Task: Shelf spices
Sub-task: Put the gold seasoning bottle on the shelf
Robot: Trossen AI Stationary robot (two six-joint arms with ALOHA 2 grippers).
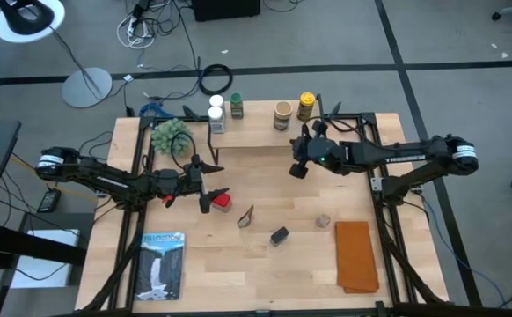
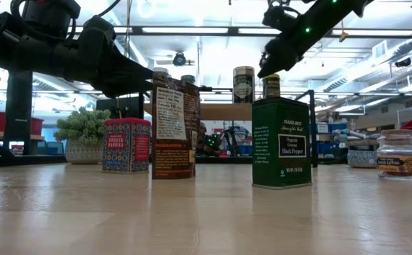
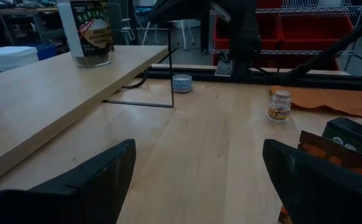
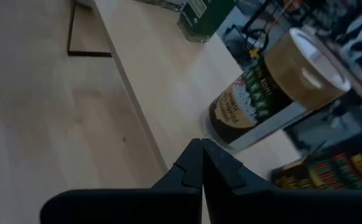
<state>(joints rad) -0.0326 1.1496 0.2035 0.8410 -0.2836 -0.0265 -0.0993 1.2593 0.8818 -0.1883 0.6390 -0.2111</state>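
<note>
The shelf [image 1: 265,132] stands at the table's far side. It carries two white-capped jars [image 1: 215,116], a green-capped jar [image 1: 236,106], the tan canister [image 1: 282,115] and a yellow-capped jar [image 1: 306,106]. My left gripper [image 1: 215,183] [image 3: 193,180] is open over bare table just near of the shelf, and the red tin [image 1: 223,201] stands right beside it. My right gripper [image 1: 299,167] [image 4: 201,155] is shut and hovers over the shelf's near edge in front of the tan canister [image 4: 274,93]. The orange packet [image 1: 245,216], black box [image 1: 279,235] and a small jar [image 1: 324,220] stand on the table.
The fuzzy green plant [image 1: 170,136] sits left of the shelf. A flat silver round tin [image 3: 182,83] lies by the shelf's black leg. An orange cloth [image 1: 355,255] lies near the right edge and a book [image 1: 162,262] near the left. Bare wood lies along the near edge.
</note>
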